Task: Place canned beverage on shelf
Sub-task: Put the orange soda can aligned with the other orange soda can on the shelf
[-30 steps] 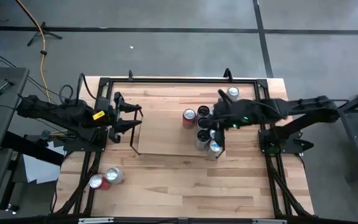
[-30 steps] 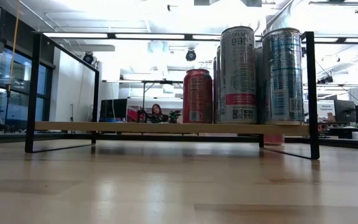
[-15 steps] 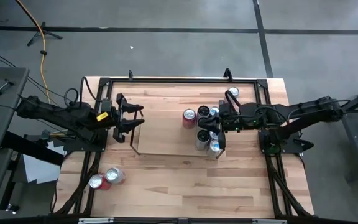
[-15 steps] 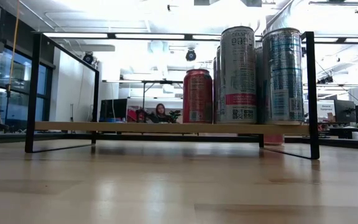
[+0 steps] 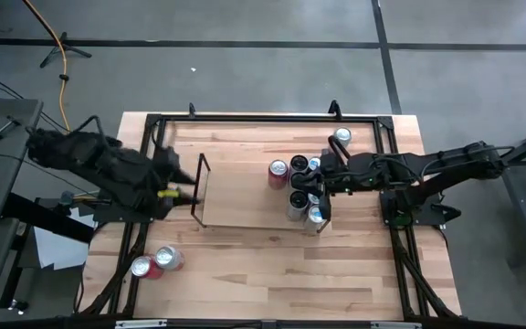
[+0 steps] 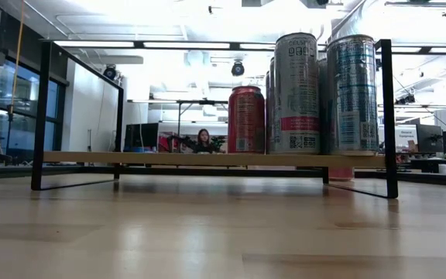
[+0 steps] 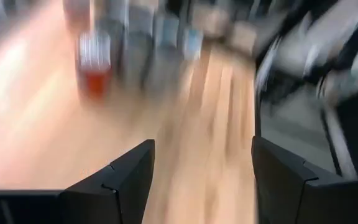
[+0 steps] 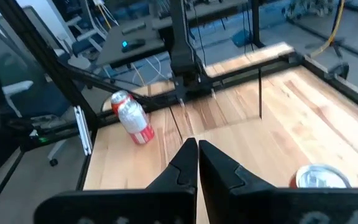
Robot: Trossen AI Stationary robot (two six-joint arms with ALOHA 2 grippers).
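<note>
The shelf (image 5: 240, 196) is a low light-wood board with black wire frames at both short ends; in the low view the shelf (image 6: 169, 158) stands raised on them. Several cans stand upright at its right end: a red one (image 5: 278, 169), dark ones (image 5: 298, 180) and silver ones (image 5: 297, 203). In the low view the red can (image 6: 246, 118) stands beside tall silver cans (image 6: 296, 93). My right gripper (image 5: 320, 180) (image 8: 197, 144) hovers shut above these cans. My left gripper (image 5: 183, 185) (image 7: 204, 146) is open, with nothing between its fingers, by the shelf's left wire frame (image 5: 200, 178).
Two cans (image 5: 153, 261) stand on the tabletop near its front left corner; the right wrist view shows both of them (image 8: 132, 118). Another can (image 5: 341, 137) stands behind the shelf's right end. Black rails (image 5: 263, 118) border the table. The shelf's left half is bare board.
My left gripper has sunk and moved a little toward the table's front edge, tipping and rolling as it went; its fingers stay open. The cans and the shelf have not moved.
</note>
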